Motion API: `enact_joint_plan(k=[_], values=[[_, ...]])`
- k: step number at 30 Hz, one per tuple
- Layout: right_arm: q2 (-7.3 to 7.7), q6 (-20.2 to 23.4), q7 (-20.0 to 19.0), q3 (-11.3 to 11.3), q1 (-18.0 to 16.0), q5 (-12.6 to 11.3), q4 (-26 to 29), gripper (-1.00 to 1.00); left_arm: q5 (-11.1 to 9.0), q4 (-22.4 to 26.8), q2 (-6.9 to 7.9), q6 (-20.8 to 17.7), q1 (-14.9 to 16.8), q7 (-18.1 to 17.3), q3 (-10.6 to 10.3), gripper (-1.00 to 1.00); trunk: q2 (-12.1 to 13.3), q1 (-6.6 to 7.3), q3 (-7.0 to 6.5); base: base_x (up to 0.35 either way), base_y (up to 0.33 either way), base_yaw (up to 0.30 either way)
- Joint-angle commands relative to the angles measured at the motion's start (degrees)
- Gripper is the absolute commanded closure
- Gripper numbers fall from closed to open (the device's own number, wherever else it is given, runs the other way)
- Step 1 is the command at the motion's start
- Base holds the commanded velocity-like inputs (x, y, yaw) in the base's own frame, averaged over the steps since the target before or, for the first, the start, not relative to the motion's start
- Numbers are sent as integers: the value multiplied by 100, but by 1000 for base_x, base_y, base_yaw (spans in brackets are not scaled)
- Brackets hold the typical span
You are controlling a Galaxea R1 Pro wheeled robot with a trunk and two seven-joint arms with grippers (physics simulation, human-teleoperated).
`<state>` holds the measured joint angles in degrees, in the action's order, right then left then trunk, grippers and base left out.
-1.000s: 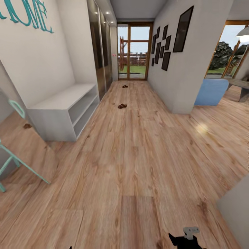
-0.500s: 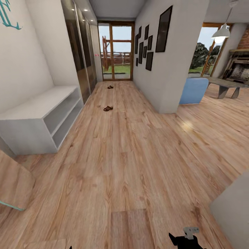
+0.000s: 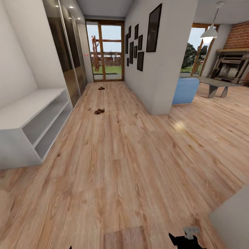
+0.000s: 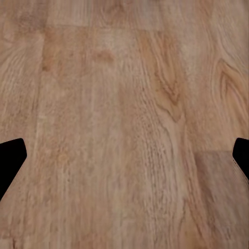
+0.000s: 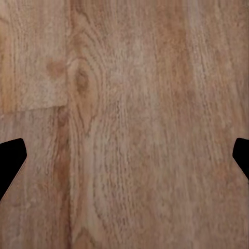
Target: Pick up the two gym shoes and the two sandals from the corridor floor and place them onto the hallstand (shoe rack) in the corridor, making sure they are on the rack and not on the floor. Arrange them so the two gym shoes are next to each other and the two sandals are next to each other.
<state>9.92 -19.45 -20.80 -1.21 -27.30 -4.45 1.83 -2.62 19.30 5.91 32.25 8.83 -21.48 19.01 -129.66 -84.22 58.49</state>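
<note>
Two dark brown sandals lie apart on the corridor floor (image 3: 124, 166): the nearer sandal (image 3: 99, 111) is mid-corridor, the farther sandal (image 3: 101, 88) is close to the glass door. Both are far ahead of me. The gym shoes are out of view; the hallstand is in view on the left. My left gripper (image 4: 124, 161) is open over bare wood planks, its black fingertips wide apart. My right gripper (image 5: 124, 161) is open too, with nothing between its fingers. A bit of the right arm (image 3: 186, 239) pokes in at the head view's lower edge.
A plain low white two-shelf hallstand (image 3: 31, 124) stands along the left wall, before a mirrored wardrobe (image 3: 69, 62). A wall corner (image 3: 160, 86) juts out on the right, with a blue seat (image 3: 185, 90) and a fireplace room behind it. A grey block (image 3: 231, 221) sits at lower right.
The whole picture has shifted left as the camera turned right: hallstand and sandals slid leftward, and the fireplace room came into view. The sandals have not moved on the floor.
</note>
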Motion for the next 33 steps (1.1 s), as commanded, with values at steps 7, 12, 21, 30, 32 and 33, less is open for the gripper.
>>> enact_joint_plan(k=[7, 12, 21, 30, 32, 33], values=[[-2, -12, -47, -10, -4, -47, -7, -100, -28, -6, -2, 1, 4, -58, 35, -100, -2, -3, -28, 338, 0, -4], [-2, -40, -47, -10, -4, -47, -7, -100, -28, -6, -2, 2, 4, -58, 38, -100, -2, -3, -70, 338, 0, 0], [-6, -49, -47, -8, -4, -44, -9, -100, -27, -7, -2, 1, 4, -58, 41, -100, -2, -3, -149, 338, 0, 0], [-5, -50, -47, -9, -4, -42, -8, -100, -28, -6, -2, 1, 4, -58, 41, -100, -2, -3, -229, 338, 0, 0], [-3, -50, -47, -9, -4, -41, -8, -100, -28, -6, -2, 1, 4, -58, 41, -100, -2, -3, -247, 338, 0, 0], [-2, -50, -47, -9, -4, -41, -7, -100, -28, -6, -2, 1, 4, -58, 41, -100, -2, -3, -256, 338, 0, 0]])
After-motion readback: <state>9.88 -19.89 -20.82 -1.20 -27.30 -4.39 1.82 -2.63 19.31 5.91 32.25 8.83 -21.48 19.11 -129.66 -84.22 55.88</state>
